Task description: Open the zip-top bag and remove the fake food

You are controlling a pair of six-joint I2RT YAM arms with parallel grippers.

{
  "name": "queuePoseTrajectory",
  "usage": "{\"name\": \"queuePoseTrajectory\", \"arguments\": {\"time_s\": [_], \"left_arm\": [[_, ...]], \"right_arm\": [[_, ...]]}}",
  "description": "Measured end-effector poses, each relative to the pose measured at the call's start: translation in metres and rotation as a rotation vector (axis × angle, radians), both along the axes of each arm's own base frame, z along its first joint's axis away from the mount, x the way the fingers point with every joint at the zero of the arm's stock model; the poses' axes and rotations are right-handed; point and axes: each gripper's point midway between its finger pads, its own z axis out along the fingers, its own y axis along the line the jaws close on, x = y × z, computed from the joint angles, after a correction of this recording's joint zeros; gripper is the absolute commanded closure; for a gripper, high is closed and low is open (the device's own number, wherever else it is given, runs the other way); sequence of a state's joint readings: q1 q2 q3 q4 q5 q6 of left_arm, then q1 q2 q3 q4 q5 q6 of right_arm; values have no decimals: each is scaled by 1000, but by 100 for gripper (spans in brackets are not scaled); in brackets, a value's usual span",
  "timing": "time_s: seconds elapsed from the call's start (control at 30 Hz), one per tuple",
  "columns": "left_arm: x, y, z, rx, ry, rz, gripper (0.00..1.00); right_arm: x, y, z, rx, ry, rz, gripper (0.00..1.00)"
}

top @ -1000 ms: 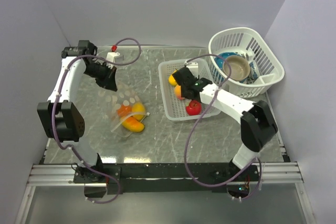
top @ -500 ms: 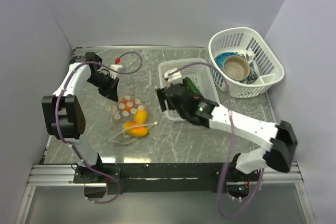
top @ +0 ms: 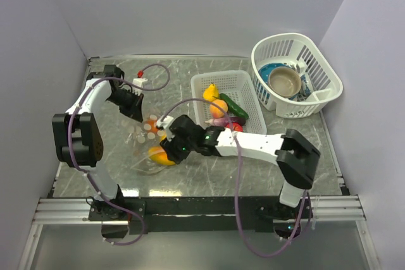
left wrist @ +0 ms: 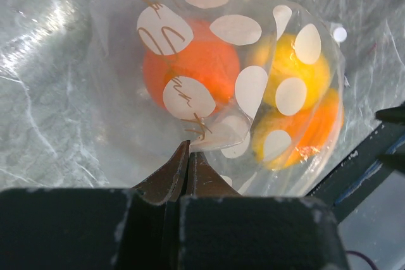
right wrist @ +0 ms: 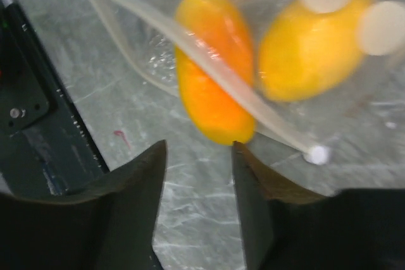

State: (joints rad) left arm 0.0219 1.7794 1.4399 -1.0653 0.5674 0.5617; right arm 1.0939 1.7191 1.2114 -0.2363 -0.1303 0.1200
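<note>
The zip-top bag (top: 140, 138), clear with white dots, lies on the table left of centre. My left gripper (top: 135, 110) is shut on a fold of the bag (left wrist: 190, 26), fingertips (left wrist: 188, 151) pressed together. Fake food shows through the plastic: a round orange piece (left wrist: 196, 61) and yellow ones (left wrist: 291, 74). My right gripper (top: 166, 150) is open at the bag's near end, both fingers low over the table. An orange-yellow piece (right wrist: 212, 86) lies just beyond its open jaws (right wrist: 198, 150), under the white zip strip (right wrist: 190, 45). A yellow piece (right wrist: 310, 49) lies beside it.
A rectangular white lattice basket (top: 197, 81) right of the bag holds a yellow pear (top: 211, 91), a green cucumber (top: 235, 107), orange and red pieces. A round white basket (top: 323, 61) with a bowl and dishes stands at the back right. The right arm stretches across the table's middle.
The right arm has swung left from the rectangular basket to the bag's near end, and its jaws have widened. The left gripper stays shut on the bag.
</note>
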Motion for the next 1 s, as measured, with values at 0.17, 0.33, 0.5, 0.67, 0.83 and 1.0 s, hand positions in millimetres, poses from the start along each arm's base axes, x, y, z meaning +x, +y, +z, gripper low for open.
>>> {"name": "queuePoseTrajectory", "arguments": {"time_s": [0.17,0.33,0.5,0.67,0.83,1.0], "left_arm": [[8,0,0,4,-17,28,99],[11,0,0,2,-27,37,99],[12,0,0,1,-30,37,99],[12,-1,0,0,-27,40,99],[12,-1,-2,0,-22,40,99],[13,-1,-5,0,-13,41,99]], "right_arm": [[-9,12,-4,-7,42,76,16],[-1,26,6,12,16,85,0],[4,31,-17,-42,28,72,0],[5,34,-34,-80,50,70,2],[4,37,-31,-76,46,67,3],[2,40,-28,-72,42,72,3]]}}
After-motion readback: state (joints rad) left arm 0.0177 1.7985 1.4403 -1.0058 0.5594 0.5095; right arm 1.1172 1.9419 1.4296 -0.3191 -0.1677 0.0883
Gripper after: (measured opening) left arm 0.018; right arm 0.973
